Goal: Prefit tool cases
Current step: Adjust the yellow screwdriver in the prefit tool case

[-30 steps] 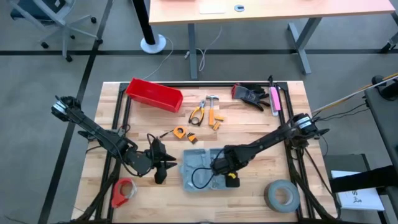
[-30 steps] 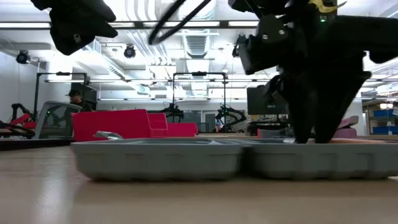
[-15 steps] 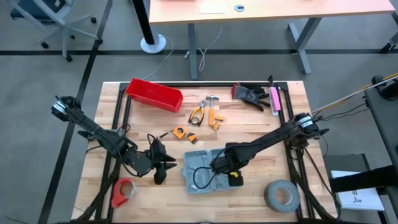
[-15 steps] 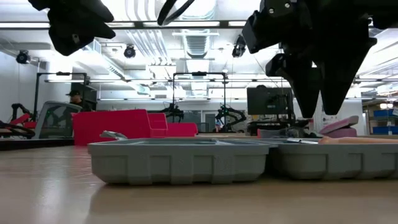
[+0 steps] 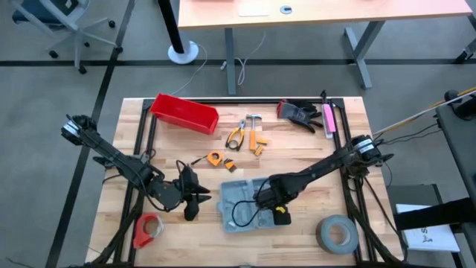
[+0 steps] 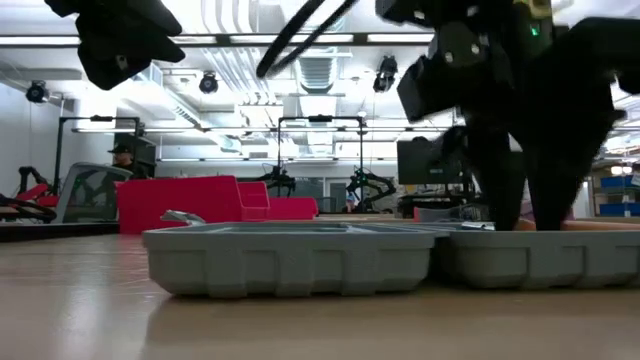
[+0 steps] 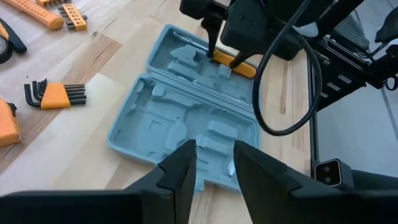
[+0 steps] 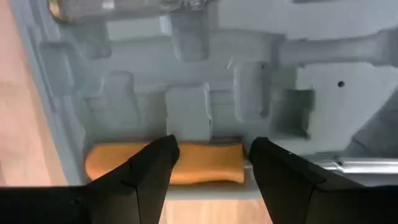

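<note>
The grey-blue tool case (image 5: pixel 239 202) lies open and flat on the table, moulded recesses up, also seen in the low view (image 6: pixel 290 260) and the left wrist view (image 7: pixel 186 118). An orange-handled tool (image 8: pixel 199 163) lies in a recess along the case's right edge (image 7: pixel 236 63). My right gripper (image 8: pixel 211 165) is open, its fingers reaching down into the case's right half (image 6: pixel 527 200), standing over the orange handle. My left gripper (image 5: pixel 201 195) hovers open just left of the case, above the table (image 7: pixel 214 162). My right gripper comes at the orange-handled tool (image 8: pixel 199 163) from above, pointing down, with its open fingers spread along the handle's length. One finger (image 8: pixel 146 171) stands in front of the handle. I cannot tell whether it touches the tool or the case.
A red bin (image 5: pixel 184 113) sits at the far left. Pliers and orange tools (image 5: pixel 245 135), a hex key set (image 5: pixel 214 158), black gloves (image 5: pixel 299 113), a grey tape roll (image 5: pixel 336 232) and a red tape roll (image 5: pixel 147 228) lie around the case.
My right gripper rose clear of the case, then came down into its right half again, staying open. The case slid a little toward the table's right between the first two moments and has stayed there since.
</note>
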### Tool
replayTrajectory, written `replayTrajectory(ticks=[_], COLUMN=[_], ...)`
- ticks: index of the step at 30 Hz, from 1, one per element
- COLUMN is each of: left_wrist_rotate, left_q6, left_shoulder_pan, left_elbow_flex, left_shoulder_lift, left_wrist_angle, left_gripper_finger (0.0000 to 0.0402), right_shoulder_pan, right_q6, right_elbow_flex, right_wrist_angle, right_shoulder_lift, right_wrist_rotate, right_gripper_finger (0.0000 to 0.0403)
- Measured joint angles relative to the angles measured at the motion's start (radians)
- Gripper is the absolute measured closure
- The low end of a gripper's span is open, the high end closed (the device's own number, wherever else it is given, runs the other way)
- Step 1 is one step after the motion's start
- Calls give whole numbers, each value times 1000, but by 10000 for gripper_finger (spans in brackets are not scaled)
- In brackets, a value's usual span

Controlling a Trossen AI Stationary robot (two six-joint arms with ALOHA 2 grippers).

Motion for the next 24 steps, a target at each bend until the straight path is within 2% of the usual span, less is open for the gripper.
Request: replayTrajectory(ticks=[6,12,18,24], left_wrist_rotate=[5,5,6,6], left_q6=[0,-3,-8,-15], left_shoulder_pan=[0,0,0,0], left_elbow_flex=[0,0,0,0], left_shoulder_lift=[-2,-2,-2,-2], left_wrist_angle=[0,0,5,5], left_gripper_finger=[290,286,291,288], right_shoulder_pan=[0,0,0,-1], right_q6=[18,24,23,10], right_elbow_flex=[-33,24,69,75], right_wrist_angle=[-21,-54,-107,-154], right_shoulder_lift=[-1,-33,-39,-62], right_wrist_rotate=[-4,52,57,127], right_gripper_finger=[204,204,204,204])
